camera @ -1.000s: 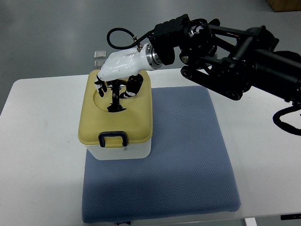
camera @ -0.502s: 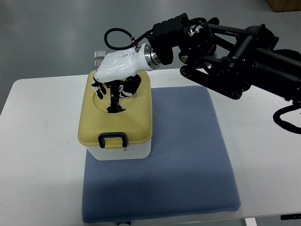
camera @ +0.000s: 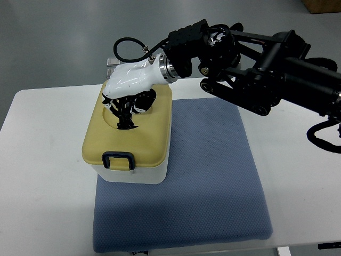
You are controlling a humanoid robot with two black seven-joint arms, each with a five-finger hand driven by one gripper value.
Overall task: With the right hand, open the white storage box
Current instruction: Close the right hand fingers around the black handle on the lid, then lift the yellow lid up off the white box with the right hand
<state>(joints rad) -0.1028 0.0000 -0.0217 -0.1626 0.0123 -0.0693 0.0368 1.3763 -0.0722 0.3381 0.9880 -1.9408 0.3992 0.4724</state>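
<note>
While the black right arm (camera: 266, 80) reaches in from three o'clock, its white-shelled right hand (camera: 128, 90) is down over the top of the storage box (camera: 128, 141), dark fingers (camera: 121, 109) curled into the round recess of the yellow lid (camera: 106, 144) and closed around the black handle (camera: 127, 121) standing there. That lid sits a touch askew, its near edge swung toward seven o'clock over the white base (camera: 136, 173). At the six o'clock edge of the lid, a dark blue latch (camera: 118, 159) faces the camera. Box rests on the ten o'clock corner of a blue mat (camera: 208, 181), which lies on the white table (camera: 48, 181). No brand, label or lettering can be read anywhere on the box or mat.
</note>
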